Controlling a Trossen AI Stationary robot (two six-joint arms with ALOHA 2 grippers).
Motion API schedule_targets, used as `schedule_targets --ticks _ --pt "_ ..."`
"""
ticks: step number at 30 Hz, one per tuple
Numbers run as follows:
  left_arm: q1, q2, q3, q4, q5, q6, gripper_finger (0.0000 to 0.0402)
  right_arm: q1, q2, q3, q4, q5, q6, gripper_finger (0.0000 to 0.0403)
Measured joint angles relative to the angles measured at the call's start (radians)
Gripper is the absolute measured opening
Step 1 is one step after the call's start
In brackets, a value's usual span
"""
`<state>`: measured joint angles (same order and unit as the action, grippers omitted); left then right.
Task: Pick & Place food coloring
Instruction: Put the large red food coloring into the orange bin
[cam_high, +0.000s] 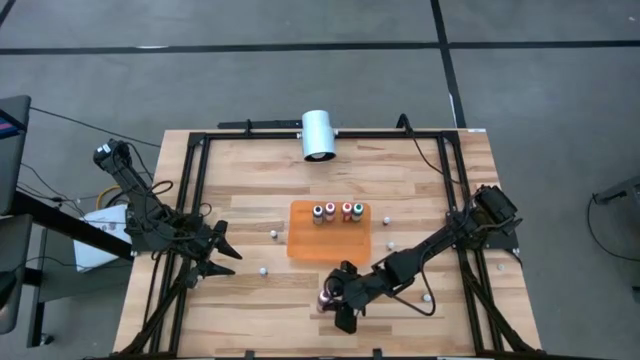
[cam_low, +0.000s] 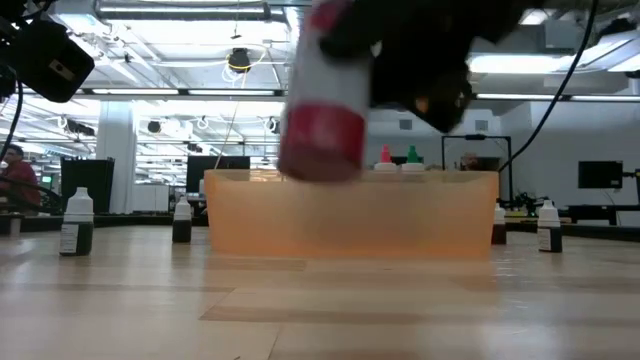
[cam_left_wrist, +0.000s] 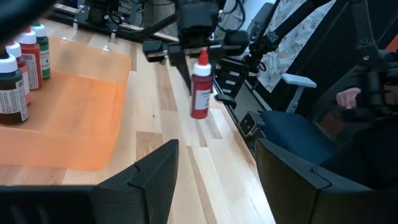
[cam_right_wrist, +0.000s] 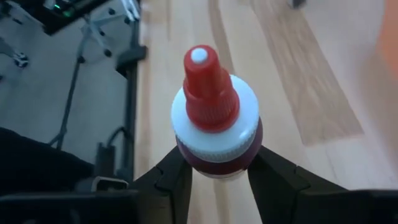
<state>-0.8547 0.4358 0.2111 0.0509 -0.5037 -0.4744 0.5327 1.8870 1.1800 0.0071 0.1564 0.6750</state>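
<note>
Left gripper (cam_high: 222, 250) of mine hangs wide and holds nothing over the table's left side. Four food coloring bottles (cam_high: 338, 212) stand in a row in the orange bin (cam_high: 330, 240). My right gripper (cam_high: 338, 296) pinches a red-topped bottle (cam_right_wrist: 214, 118) near the front edge, lifted off the table (cam_high: 250, 190).

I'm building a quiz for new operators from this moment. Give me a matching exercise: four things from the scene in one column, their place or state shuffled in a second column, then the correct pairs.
Things:
1. red-topped bottle
2. left gripper
3. orange bin
4. white cylinder

Place or state:
A. at the table's far edge
B. open, holding nothing, at the table's left side
C. clamped in the right gripper, lifted off the table
D. at mid-table, four bottles standing in it

Pairs: 1-C, 2-B, 3-D, 4-A
</note>
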Motion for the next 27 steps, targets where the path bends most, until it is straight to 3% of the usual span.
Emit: schedule_targets --ticks 4,14,27 --pt "0.000 0.000 0.000 0.000 0.001 0.000 0.0203 0.000 0.000 0.054 -0.019 -0.003 -0.027 0.0134" --pt "0.000 0.000 0.000 0.000 0.010 0.000 0.0203 -0.025 -0.002 0.196 -0.269 -0.001 -0.100 0.0134" --pt "0.000 0.000 0.000 0.000 0.011 0.000 0.0203 -0.156 -0.002 0.281 -0.292 0.000 -0.162 0.0136"
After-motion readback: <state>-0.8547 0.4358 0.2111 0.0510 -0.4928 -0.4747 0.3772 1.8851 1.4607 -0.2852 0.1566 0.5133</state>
